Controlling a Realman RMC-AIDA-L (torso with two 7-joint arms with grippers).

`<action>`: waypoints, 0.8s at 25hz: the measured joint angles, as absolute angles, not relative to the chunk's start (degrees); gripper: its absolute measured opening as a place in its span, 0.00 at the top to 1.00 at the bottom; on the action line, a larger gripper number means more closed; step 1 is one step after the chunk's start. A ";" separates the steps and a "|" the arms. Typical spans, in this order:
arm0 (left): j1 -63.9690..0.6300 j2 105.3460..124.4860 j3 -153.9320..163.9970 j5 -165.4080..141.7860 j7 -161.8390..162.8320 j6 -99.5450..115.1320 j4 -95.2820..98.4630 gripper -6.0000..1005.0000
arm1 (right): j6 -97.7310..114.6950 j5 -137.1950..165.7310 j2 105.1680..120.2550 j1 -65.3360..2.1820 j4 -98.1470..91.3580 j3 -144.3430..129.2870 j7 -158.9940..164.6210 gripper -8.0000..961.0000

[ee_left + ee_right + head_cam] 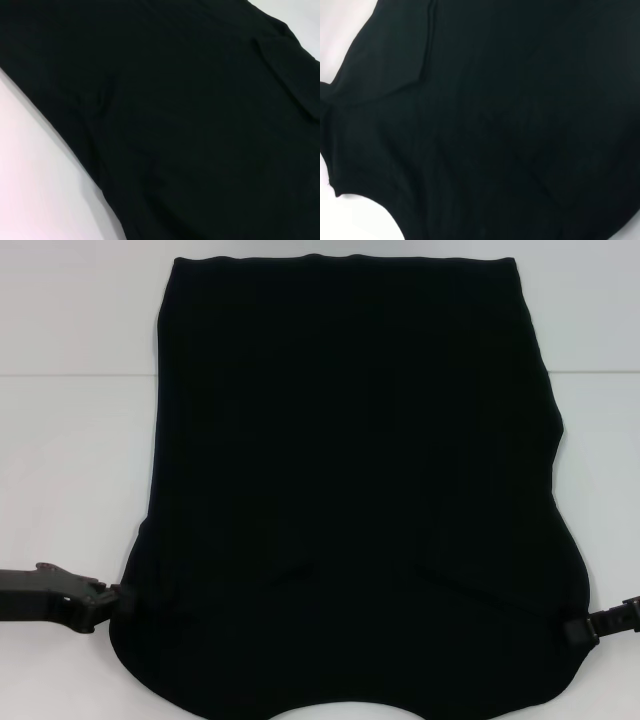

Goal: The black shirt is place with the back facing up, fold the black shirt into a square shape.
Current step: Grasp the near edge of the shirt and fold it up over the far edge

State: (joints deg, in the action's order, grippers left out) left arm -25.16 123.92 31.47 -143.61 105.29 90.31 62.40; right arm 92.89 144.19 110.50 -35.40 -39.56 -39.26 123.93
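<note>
Nearest the head camera is the curved near edge of the one black shirt (350,490), which lies spread flat on the white worktop (70,440) with its sleeves seemingly folded in, and this edge is cut off by the frame. Two pincers are at its near corners: the left pincer (118,600) touches the left edge and the right pincer (577,630) the right edge. Both are dark against dark cloth, so I cannot tell how far they are open or whether they grip the fabric; both wrist views show almost only black cloth.

Left hand (108,602): matte black, blocky, jointed housings, small reddish mark on top edge; right hand (590,625): black, angular, smaller in view.
</note>
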 joint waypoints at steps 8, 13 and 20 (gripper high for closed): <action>-25.38 123.86 31.46 -143.61 105.12 89.71 62.23 0.98 | 92.79 144.08 111.17 -35.13 -40.10 -38.54 123.97 0.53; -25.47 123.76 31.47 -143.61 105.34 89.65 62.22 0.98 | 92.80 143.96 111.43 -34.61 -40.14 -37.55 123.54 0.85; -25.69 123.74 31.16 -143.58 109.64 92.97 62.81 0.98 | 94.14 143.96 111.48 -31.89 -40.18 -31.64 120.15 0.91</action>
